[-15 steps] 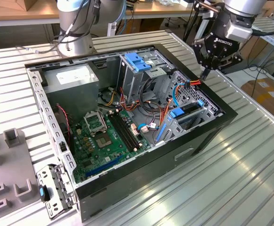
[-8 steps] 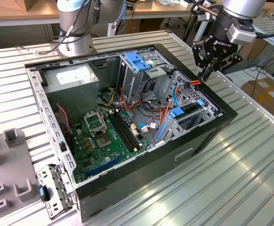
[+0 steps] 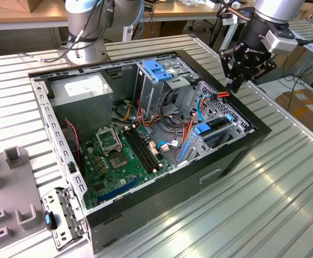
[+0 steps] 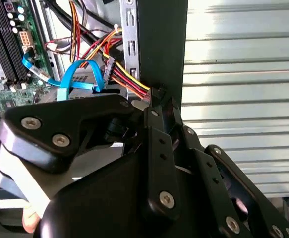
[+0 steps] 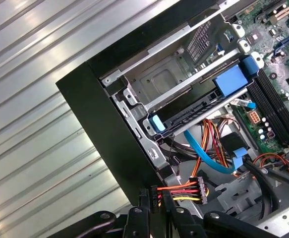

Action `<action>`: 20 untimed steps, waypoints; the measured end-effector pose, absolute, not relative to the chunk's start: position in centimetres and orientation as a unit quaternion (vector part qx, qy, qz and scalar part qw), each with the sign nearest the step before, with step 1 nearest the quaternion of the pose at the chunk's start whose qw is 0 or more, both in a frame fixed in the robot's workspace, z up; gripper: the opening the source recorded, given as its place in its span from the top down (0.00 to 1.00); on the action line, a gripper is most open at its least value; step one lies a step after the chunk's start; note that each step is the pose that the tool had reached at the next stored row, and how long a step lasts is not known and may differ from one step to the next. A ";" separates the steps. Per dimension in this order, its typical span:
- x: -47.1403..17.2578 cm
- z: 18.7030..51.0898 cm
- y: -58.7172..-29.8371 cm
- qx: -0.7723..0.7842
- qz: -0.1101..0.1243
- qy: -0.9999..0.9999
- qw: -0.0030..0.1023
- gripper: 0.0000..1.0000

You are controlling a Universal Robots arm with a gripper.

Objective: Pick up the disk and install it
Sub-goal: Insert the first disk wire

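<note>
While the open computer case (image 3: 145, 129) lies on its side on the ribbed metal table (image 3: 285, 193), the gripper (image 3: 235, 86) hangs over the case's black rim at the upper right of the exterior view. Its fingertips are drawn close together with a bundle of red, yellow and black wires (image 5: 184, 188) between them, poised just above the rim.

Inside the case sit a green motherboard (image 3: 118, 156) at lower centre, a grey power-supply box (image 3: 81, 94) at upper left, and a tall metal cage (image 3: 161, 80) with a light-blue latch at top centre. The disk (image 3: 212, 129) rests in the drive bay at the case's right end, its blue carrier tabs showing, with an empty bay slot beside it.

The first wrist view shows the disk (image 5: 199, 111) slotted edge-on between metal rails, a large blue tab toward the motherboard and a smaller one toward the case wall, plus a blue data cable (image 5: 208, 153) curving beneath. The second wrist view, largely taken up by black gripper linkages, shows that cable (image 4: 80, 79) looping near the wire bundle. The exterior view adds grey fixtures (image 3: 11, 204) at lower left.
</note>
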State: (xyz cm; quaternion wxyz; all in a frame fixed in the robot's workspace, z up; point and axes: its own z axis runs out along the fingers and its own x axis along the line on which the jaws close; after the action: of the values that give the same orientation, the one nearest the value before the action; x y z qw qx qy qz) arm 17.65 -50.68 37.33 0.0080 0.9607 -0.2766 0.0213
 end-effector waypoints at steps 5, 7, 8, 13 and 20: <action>17.4 37.2 -51.0 0.964 0.024 -0.266 0.007 0.75; 17.4 37.1 -51.0 0.965 0.024 -0.262 0.007 0.69; 17.4 37.0 -51.0 0.965 0.024 -0.260 0.007 0.69; 17.4 36.7 -51.0 0.966 0.025 -0.256 0.007 0.69; 17.4 36.6 -50.9 0.966 0.025 -0.257 0.007 0.70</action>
State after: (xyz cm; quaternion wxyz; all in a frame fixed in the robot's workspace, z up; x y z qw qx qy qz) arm 17.40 -50.93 36.57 0.0066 0.9662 -0.2565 0.0254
